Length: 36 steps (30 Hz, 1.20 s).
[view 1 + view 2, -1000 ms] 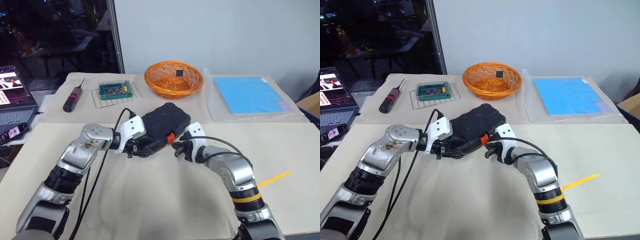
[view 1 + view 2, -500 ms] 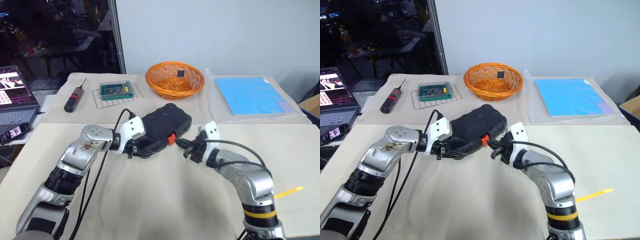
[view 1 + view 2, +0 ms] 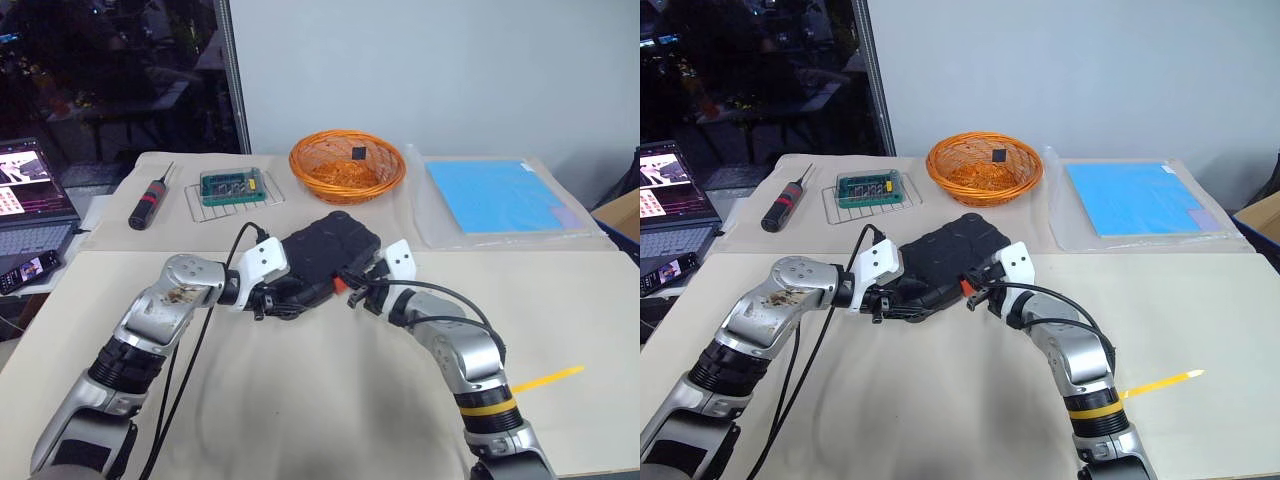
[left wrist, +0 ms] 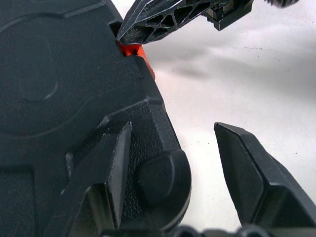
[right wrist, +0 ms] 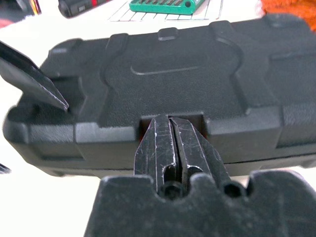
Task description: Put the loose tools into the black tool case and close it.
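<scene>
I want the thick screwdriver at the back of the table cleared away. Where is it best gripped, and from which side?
Grip the screwdriver across its thick black-and-red handle, coming down from above. It lies flat on the table with bare surface on both sides of the handle, and the wire rack sits apart from it. The thin shaft at its far end would likely slip between the fingers.

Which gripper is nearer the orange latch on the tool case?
Right. The right gripper, shut, has its tips at the orange latch. The left gripper straddles a corner of the black tool case, farther along that edge.
</scene>
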{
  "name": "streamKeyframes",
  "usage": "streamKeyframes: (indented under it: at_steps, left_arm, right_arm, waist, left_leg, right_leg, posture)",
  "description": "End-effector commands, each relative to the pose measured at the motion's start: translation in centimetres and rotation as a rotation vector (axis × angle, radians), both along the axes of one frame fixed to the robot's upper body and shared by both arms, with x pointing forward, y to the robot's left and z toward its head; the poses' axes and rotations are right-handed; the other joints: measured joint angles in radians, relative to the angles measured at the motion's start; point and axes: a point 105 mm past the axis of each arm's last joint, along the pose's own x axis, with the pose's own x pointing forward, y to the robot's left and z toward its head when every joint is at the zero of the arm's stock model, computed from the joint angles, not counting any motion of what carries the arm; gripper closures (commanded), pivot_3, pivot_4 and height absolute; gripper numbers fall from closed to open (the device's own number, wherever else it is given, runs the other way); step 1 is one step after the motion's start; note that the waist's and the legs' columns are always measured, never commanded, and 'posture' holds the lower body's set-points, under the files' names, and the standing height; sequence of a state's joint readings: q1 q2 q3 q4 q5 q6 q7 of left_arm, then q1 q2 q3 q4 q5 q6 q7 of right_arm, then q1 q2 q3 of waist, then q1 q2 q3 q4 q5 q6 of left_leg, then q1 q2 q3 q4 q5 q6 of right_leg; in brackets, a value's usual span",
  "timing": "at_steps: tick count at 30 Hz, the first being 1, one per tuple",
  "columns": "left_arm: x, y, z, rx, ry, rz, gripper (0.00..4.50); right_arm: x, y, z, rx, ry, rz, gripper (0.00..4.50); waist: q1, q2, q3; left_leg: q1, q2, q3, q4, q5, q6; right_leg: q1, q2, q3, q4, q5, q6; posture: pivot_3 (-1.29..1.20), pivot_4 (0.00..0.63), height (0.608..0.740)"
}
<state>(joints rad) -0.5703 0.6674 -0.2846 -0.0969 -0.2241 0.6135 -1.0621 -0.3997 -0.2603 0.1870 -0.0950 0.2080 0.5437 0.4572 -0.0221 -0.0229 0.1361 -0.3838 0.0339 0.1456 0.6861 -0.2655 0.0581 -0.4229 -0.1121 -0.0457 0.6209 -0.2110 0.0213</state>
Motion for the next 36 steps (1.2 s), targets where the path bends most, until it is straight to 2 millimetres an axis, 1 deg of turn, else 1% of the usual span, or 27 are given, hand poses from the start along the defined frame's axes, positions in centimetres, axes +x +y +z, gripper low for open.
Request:
streamKeyframes:
  at_steps: [1,4,10,13,15,20,22,25,28,31,36]
  left_arm:
    - [-0.6,1.2,-3.6,0.082,0.133,0.053,1.65]
    - [-0.6,1.2,-3.7,0.081,0.133,0.055,1.65]
    - [-0.4,1.3,-3.7,0.079,0.131,0.059,1.65]
    - [-0.3,1.4,-3.6,0.075,0.124,0.071,1.65]
    - [-0.3,1.6,-3.6,0.075,0.121,0.077,1.65]
    - [-0.5,1.7,-3.5,0.066,0.115,0.090,1.65]
    - [-0.4,1.8,-3.3,0.055,0.103,0.099,1.65]
    - [-0.3,2.0,-3.2,0.053,0.091,0.112,1.65]
    - [0.0,2.4,-3.1,0.054,0.088,0.124,1.65]
    - [-0.1,2.3,-3.1,0.053,0.084,0.131,1.65]
    - [0.2,2.7,-3.1,0.054,0.073,0.152,1.65]
  right_arm:
    - [-0.9,-1.1,-6.3,-0.141,0.184,-0.042,4.48]
    - [-0.8,-1.4,-7.2,-0.178,0.211,-0.050,4.48]
    - [-0.4,-1.2,-7.5,-0.206,0.234,-0.038,4.48]
    - [-0.6,-1.4,-8.0,-0.248,0.243,-0.024,4.48]
    - [-0.7,-1.3,-8.1,-0.251,0.260,-0.013,4.48]
    - [-0.4,-1.1,-7.7,-0.257,0.262,-0.006,4.48]
    - [-0.2,-0.7,-6.9,-0.244,0.250,0.004,4.48]
    - [-0.1,-0.6,-6.3,-0.251,0.255,0.014,4.48]
    - [0.0,-0.1,-6.2,-0.260,0.282,0.029,4.48]
    - [-0.1,0.0,-6.3,-0.260,0.323,0.037,4.48]
    - [0.5,0.3,-6.1,-0.264,0.336,0.041,4.48]
  waist:
    - [0.001,-0.001,-0.006]
    - [0.000,-0.002,-0.015]
    - [0.000,-0.001,-0.025]
    - [0.000,0.001,-0.027]
    - [0.001,0.001,-0.027]
    - [0.001,0.001,-0.027]
    - [0.001,0.002,-0.027]
    - [0.001,0.002,-0.026]
    - [0.002,0.003,-0.026]
    - [0.002,0.004,-0.026]
    - [0.001,0.004,-0.025]
  left_leg:
    - [0.001,0.000,0.000,-0.002,0.000,-0.001]
    - [0.004,0.000,0.000,-0.006,0.001,-0.002]
    - [0.007,0.001,0.000,-0.008,0.001,-0.003]
    - [0.009,0.001,0.000,-0.010,0.000,-0.003]
    - [0.010,0.001,0.000,-0.011,0.000,-0.004]
    - [0.012,0.001,0.000,-0.013,0.000,-0.004]
    - [0.012,0.001,0.000,-0.015,0.000,-0.004]
    - [0.013,0.001,0.000,-0.016,0.000,-0.004]
    - [0.014,0.001,-0.001,-0.017,0.000,-0.005]
    - [0.014,0.001,-0.001,-0.018,0.000,-0.005]
    - [0.014,0.001,-0.002,-0.018,0.000,-0.005]
  right_leg:
    - [0.001,0.000,0.000,-0.002,0.000,0.000]
    - [0.002,-0.002,0.000,-0.004,0.001,0.000]
    - [0.002,-0.004,0.000,-0.007,0.002,-0.002]
    - [0.002,-0.006,-0.001,-0.008,0.002,-0.002]
    - [0.003,-0.010,-0.001,-0.008,0.002,-0.002]
    - [0.002,-0.018,-0.011,-0.009,0.003,-0.001]
    - [0.002,-0.019,-0.018,-0.010,0.003,-0.001]
    - [0.002,-0.021,-0.021,-0.010,0.003,-0.001]
    - [0.001,-0.025,-0.023,-0.011,0.003,-0.001]
    - [0.001,-0.027,-0.025,-0.011,0.003,-0.001]
    - [0.001,-0.028,-0.027,-0.013,0.003,-0.001]
  posture:
    - [0.00,0.150,0.740]
    - [0.00,0.150,0.740]
    - [0.00,0.150,0.740]
    - [0.00,0.150,0.740]
    - [0.00,0.150,0.740]
    - [0.00,0.150,0.740]
    - [0.00,0.150,0.740]
    - [0.00,0.150,0.740]
    - [0.00,0.150,0.740]
    - [0.00,0.150,0.740]
    - [0.00,0.150,0.740]
